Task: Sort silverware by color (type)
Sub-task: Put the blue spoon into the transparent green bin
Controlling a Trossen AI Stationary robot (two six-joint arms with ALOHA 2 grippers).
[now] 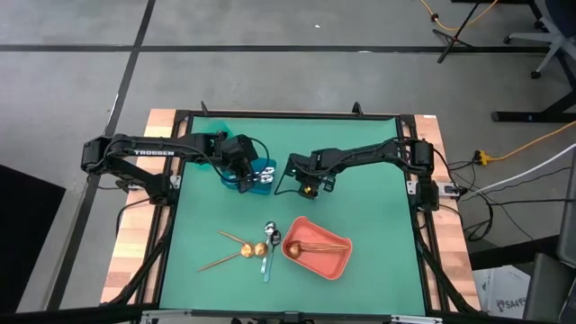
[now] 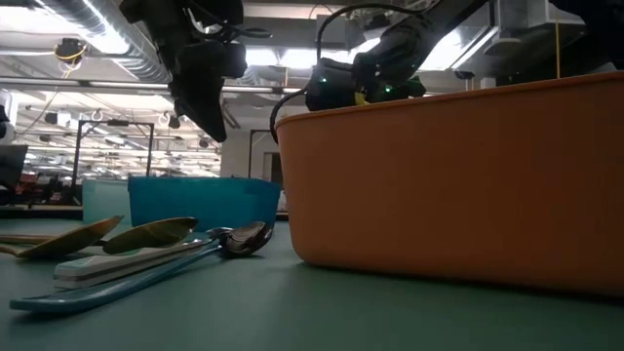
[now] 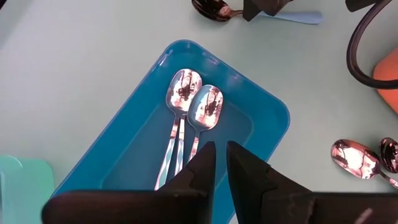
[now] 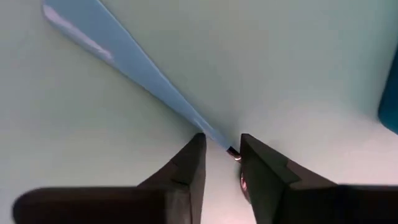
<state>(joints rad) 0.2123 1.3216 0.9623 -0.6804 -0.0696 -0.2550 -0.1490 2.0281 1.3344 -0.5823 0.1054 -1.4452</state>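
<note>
My left gripper hangs over the blue bin, open by a narrow gap and holding nothing. Three shiny silver spoons lie together on the bin's floor. My right gripper is open and low over the green mat. Its fingers stand either side of the neck of a spoon with a light-blue handle, which lies flat on the mat. In the high view, copper-gold spoons and silver spoons lie on the mat near the coral bin, which holds copper-gold pieces.
A teal bin sits beside the blue bin on the side away from my right arm. The two grippers are close together near the table's middle. The coral bin fills the near right of the low view, with spoons lying left of it.
</note>
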